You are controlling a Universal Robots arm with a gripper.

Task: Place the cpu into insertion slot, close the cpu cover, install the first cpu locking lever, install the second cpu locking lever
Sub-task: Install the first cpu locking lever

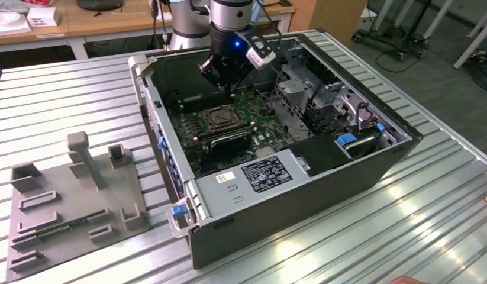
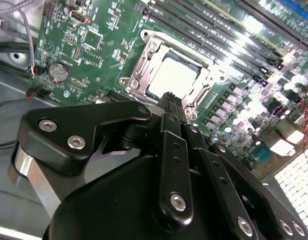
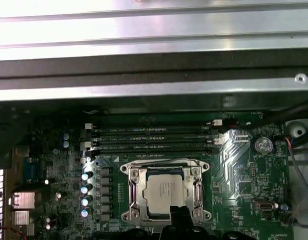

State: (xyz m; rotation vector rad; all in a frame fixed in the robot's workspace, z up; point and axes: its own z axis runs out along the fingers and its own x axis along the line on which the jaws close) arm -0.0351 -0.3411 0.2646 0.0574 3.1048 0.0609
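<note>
The cpu (image 3: 165, 192) lies flat in the insertion slot (image 3: 127, 172) on the green motherboard, its silver top facing up. Over it the cpu cover (image 3: 134, 192) is down, and its silvery frame rings the chip; the same cover (image 2: 143, 75) and cpu (image 2: 176, 77) show in the second wrist view. A thin wire lever (image 3: 159, 161) runs along the socket edge nearest the memory slots. My gripper (image 1: 226, 86) hangs inside the open computer case, a little above the board and just off one edge of the slot (image 1: 221, 118). Its black fingers (image 2: 169, 102) are shut together and hold nothing.
Long black memory slots (image 3: 154, 135) run beside the socket. The case wall (image 1: 152, 100), the drive cage (image 1: 306, 89) and the labelled power supply (image 1: 263, 174) close in around the board. A grey fixture plate (image 1: 70, 201) lies on the slatted table at the exterior view's left.
</note>
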